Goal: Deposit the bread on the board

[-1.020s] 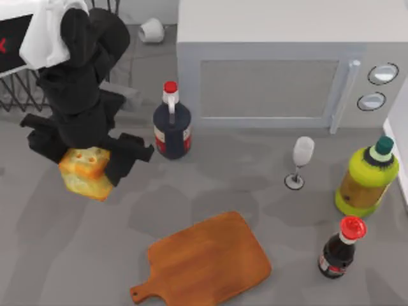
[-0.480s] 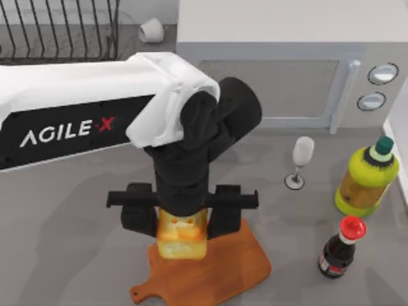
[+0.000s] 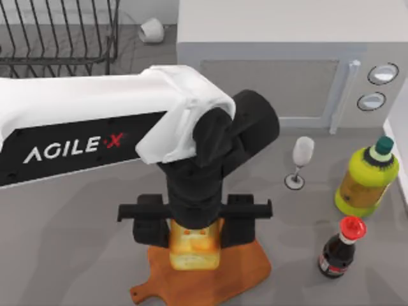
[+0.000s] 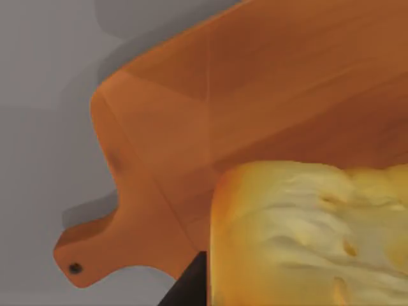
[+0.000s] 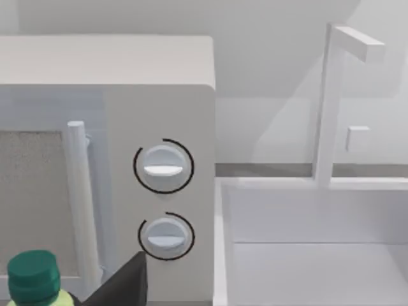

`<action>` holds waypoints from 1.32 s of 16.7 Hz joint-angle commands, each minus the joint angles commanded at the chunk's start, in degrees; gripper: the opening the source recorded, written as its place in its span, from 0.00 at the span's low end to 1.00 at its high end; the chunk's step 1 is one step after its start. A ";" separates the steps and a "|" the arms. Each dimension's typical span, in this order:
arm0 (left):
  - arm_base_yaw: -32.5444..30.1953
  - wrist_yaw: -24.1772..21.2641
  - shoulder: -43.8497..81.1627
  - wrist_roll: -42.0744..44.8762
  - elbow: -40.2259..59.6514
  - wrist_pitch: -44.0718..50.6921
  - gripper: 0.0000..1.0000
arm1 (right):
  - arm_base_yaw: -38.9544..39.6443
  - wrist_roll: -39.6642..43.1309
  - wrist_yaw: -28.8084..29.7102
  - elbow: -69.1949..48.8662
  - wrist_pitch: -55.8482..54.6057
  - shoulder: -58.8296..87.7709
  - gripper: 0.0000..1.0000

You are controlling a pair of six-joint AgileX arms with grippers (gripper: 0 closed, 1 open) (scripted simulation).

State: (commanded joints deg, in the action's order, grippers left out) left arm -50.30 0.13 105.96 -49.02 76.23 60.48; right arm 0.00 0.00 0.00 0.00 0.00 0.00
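The bread [image 3: 194, 250], a golden-yellow chunk with a toasted crust, is clamped between the black fingers of my left gripper [image 3: 194, 239], which is shut on it. It hangs over the back left part of the reddish-brown board [image 3: 250, 271], near the table's front centre. The left wrist view shows the bread [image 4: 306, 236] close above the board [image 4: 255, 95], with the board's short handle [image 4: 86, 255] off to one side. Whether the bread touches the wood cannot be told. A dark part of my right gripper [image 5: 121, 285] shows in front of the microwave, parked at the right.
A grey microwave [image 3: 274, 76] fills the back. A wine glass [image 3: 301, 159], a yellow-green bottle [image 3: 366, 182] and a small dark bottle with a red cap [image 3: 338, 252] stand right of the board. A wire rack [image 3: 57, 32] and a white cup [image 3: 152, 29] sit at the back left.
My left arm has swung from the table's left to the front centre, carrying the bread over the board. In the last half second it shifted slightly right and lower.
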 joint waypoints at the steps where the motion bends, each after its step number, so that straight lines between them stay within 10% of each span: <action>1: 0.00 0.00 0.03 0.00 -0.05 -0.09 0.00 | 0.00 0.00 0.00 0.00 0.00 0.00 1.00; 16: -0.15 0.01 3.17 -0.02 -6.55 -9.89 0.00 | 0.00 0.00 0.00 0.00 0.00 0.00 1.00; 22: -0.15 0.01 3.17 -0.02 -6.55 -9.89 0.45 | 0.00 0.00 0.00 0.00 0.00 0.00 1.00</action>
State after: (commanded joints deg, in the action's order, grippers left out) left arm -50.45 0.14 109.13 -49.04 69.69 50.60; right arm 0.00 0.00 0.00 0.00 0.00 0.00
